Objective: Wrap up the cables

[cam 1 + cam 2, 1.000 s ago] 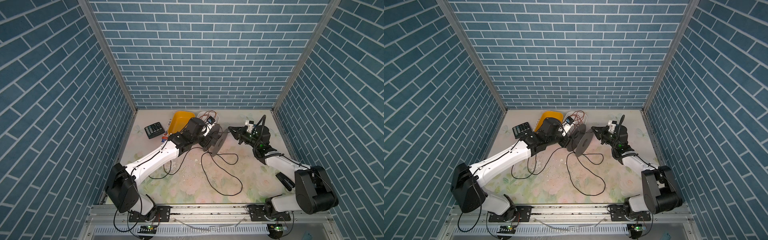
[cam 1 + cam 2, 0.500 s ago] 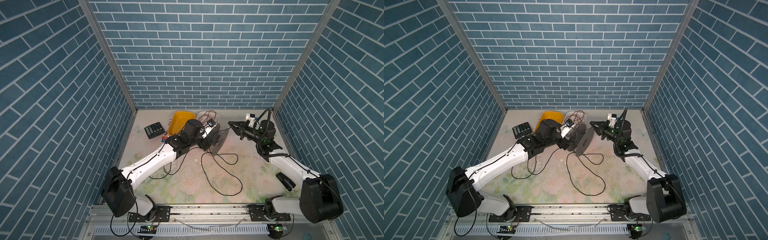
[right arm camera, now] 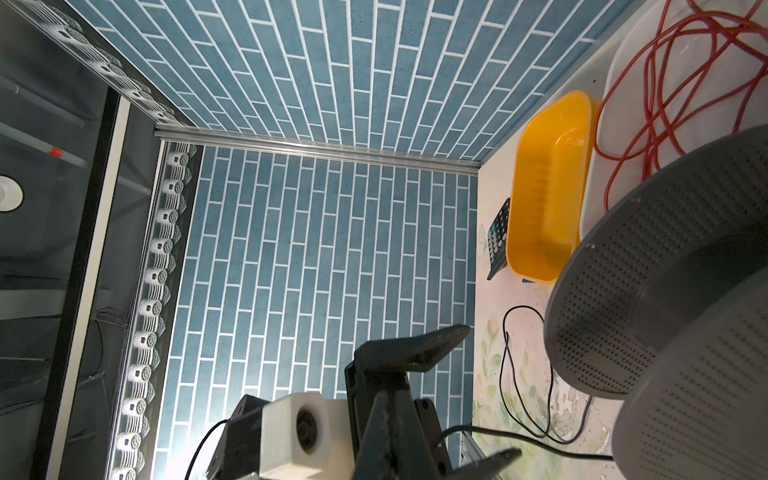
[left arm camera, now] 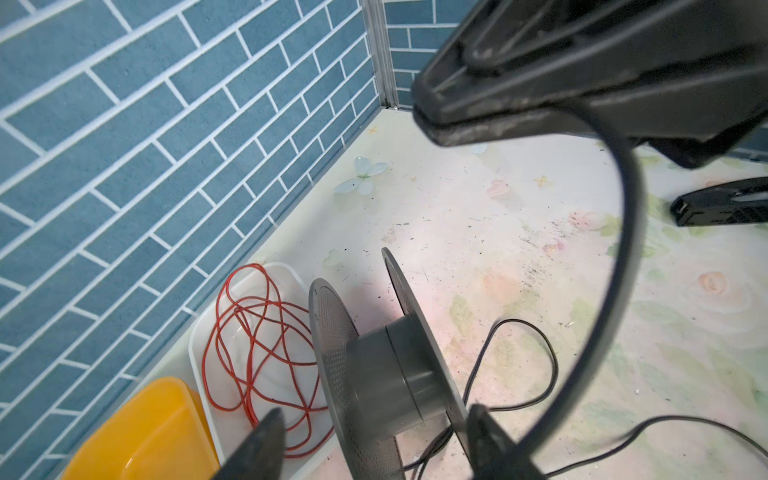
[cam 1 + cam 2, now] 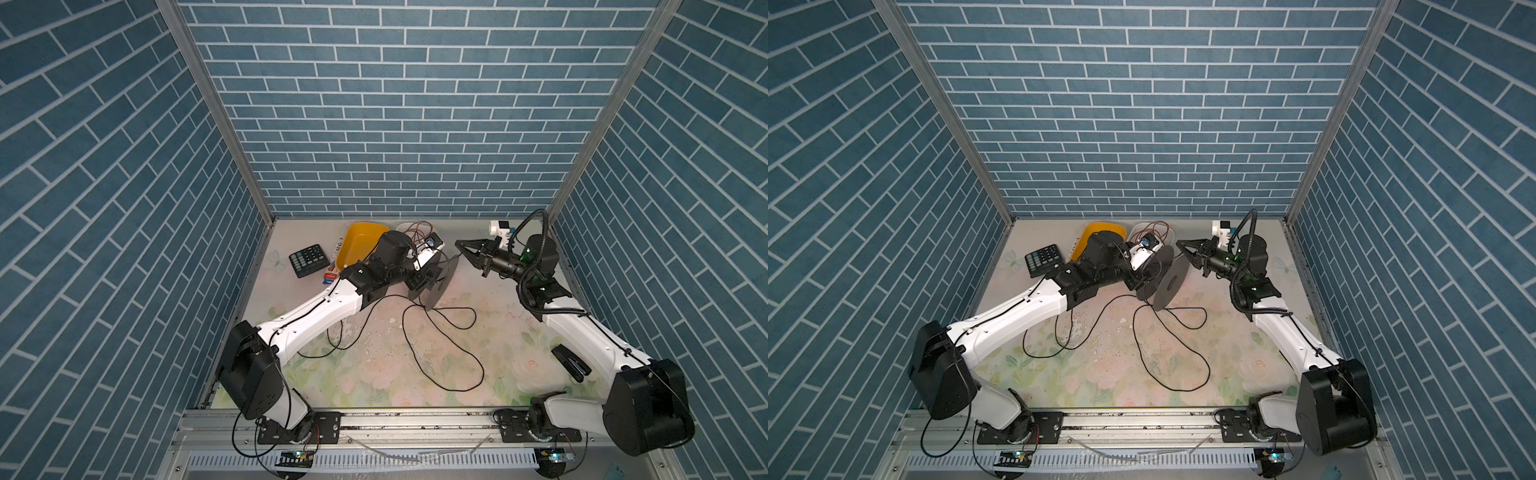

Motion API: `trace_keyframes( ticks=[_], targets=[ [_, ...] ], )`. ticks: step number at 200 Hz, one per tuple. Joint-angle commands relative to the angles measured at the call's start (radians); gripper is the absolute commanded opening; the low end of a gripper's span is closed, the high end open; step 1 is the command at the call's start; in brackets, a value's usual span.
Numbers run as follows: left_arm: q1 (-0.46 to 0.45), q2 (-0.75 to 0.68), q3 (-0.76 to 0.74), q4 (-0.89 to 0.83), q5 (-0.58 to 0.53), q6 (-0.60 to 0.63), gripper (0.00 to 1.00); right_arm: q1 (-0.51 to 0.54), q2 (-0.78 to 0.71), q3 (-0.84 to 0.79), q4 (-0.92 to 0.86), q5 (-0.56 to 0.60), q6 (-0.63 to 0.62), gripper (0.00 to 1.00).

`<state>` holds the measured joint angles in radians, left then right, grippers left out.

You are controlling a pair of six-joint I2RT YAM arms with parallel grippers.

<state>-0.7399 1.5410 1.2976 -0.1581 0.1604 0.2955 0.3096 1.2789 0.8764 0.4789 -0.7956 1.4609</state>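
Observation:
The grey spool (image 5: 434, 282) (image 5: 1167, 282) stands on its rims near the back middle, and its hub (image 4: 386, 374) shows bare. My left gripper (image 4: 376, 419) (image 5: 422, 279) is open and straddles the spool, one finger (image 4: 270, 432) clear of a flange and the other close to the opposite flange. The black cable (image 5: 440, 345) (image 5: 1167, 353) lies in loose loops in front of the spool. My right gripper (image 5: 459, 245) (image 5: 1180, 246) (image 4: 428, 112) (image 3: 390, 415) hovers right of the spool, shut on the cable, which arcs down from it (image 4: 631, 216).
A yellow bin (image 5: 357, 245) and a white tray (image 4: 199, 357) with red wire (image 4: 249, 332) stand at the back behind the spool. A calculator (image 5: 309, 259) lies at the back left. A black stapler (image 5: 571, 361) lies near the right arm.
My right gripper has risen and drawn toward the back, still shut on the cable. The left gripper stays at the spool, which has not moved.

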Motion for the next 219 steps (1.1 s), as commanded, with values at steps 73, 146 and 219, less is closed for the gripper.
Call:
trace_keyframes(
  ticks=[73,146,219],
  targets=[
    [-0.005,-0.060,0.021,-0.040,0.023,-0.204,0.00,0.009,-0.166,0.056,-0.367,0.112,-0.468,0.54],
    [-0.018,-0.030,0.193,-0.306,-0.224,-0.643,0.00,0.238,-0.352,-0.058,-0.566,0.644,-0.993,0.75],
    [-0.018,-0.015,0.224,-0.311,-0.207,-0.877,0.00,0.695,-0.335,-0.236,-0.193,1.173,-1.401,0.69]
  ],
)
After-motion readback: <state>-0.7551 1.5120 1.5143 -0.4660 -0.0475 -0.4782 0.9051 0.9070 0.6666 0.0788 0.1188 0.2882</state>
